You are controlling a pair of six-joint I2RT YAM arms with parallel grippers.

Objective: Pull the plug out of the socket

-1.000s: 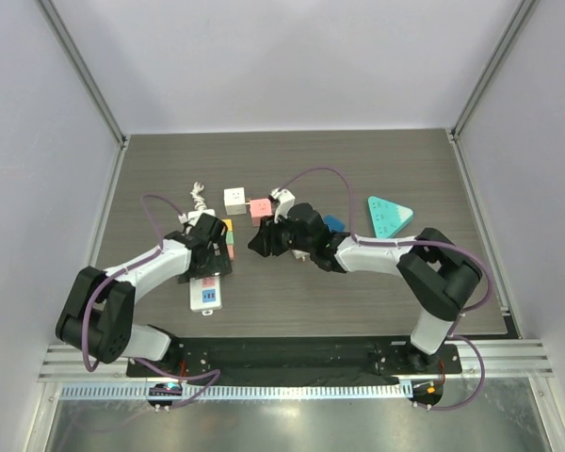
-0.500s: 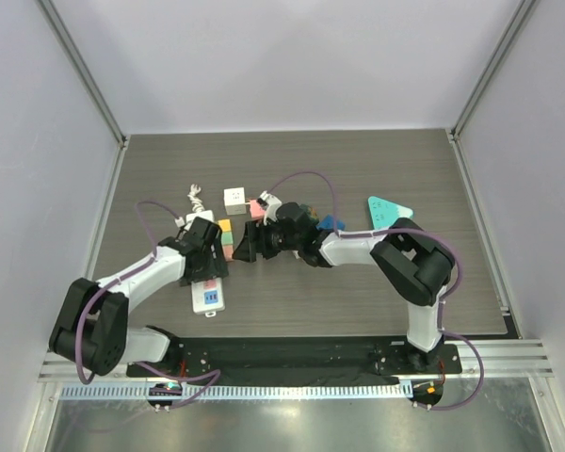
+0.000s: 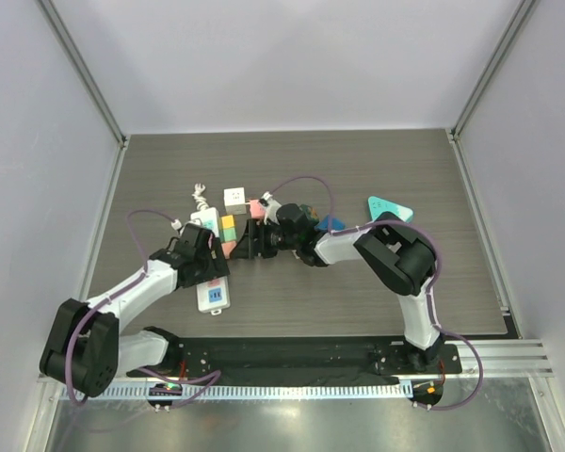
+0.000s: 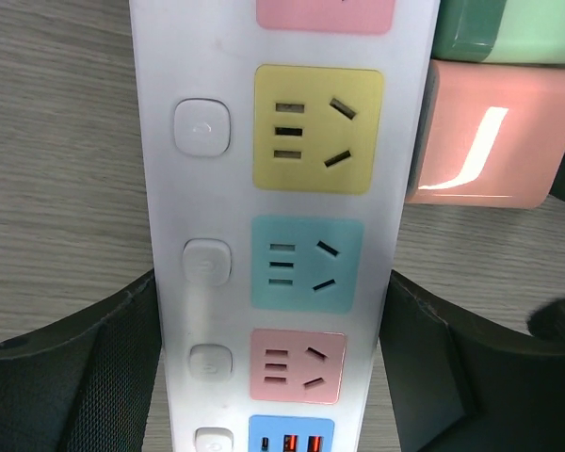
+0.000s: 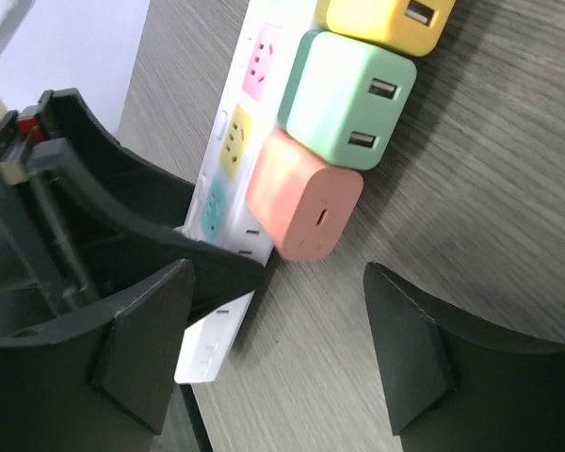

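Plug (image 5: 304,196) — pink — juts sideways off the strip (image 4: 235,212); right gripper (image 5: 278,282) gapes empty, left gripper (image 4: 271,282) clamps strip.

A pink cube plug (image 5: 306,207) sits beside, touching, the flat white socket strip (image 4: 160,141).

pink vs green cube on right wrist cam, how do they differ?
The green cube shows two ports, the pink cube one slot. The green cube sits between the yellow cube and the pink one, which ends the row. Both are rounded blocks along the strip.
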